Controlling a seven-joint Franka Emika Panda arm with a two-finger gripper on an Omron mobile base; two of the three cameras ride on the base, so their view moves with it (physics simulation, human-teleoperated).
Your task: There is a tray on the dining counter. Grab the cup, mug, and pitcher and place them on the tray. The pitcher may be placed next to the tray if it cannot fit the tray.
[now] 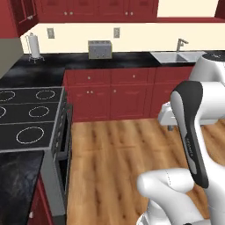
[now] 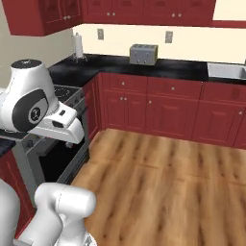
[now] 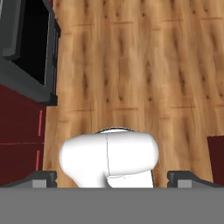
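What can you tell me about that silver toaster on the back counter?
The toaster is a boxy, metallic grey thing with dark slots along its top and small knobs low on its front. It stands upright on the black counter against the cream wall, below the red upper cabinets, with an outlet on the wall just beside it. Nothing but the counter touches it. The sink lies further along.

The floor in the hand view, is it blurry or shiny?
In the hand view the wooden floor looks soft, its grain slightly smeared, with no glare. In the left base view the stove top is evenly lit and its rings are crisp. In the right base view the toaster shows no bright spots.
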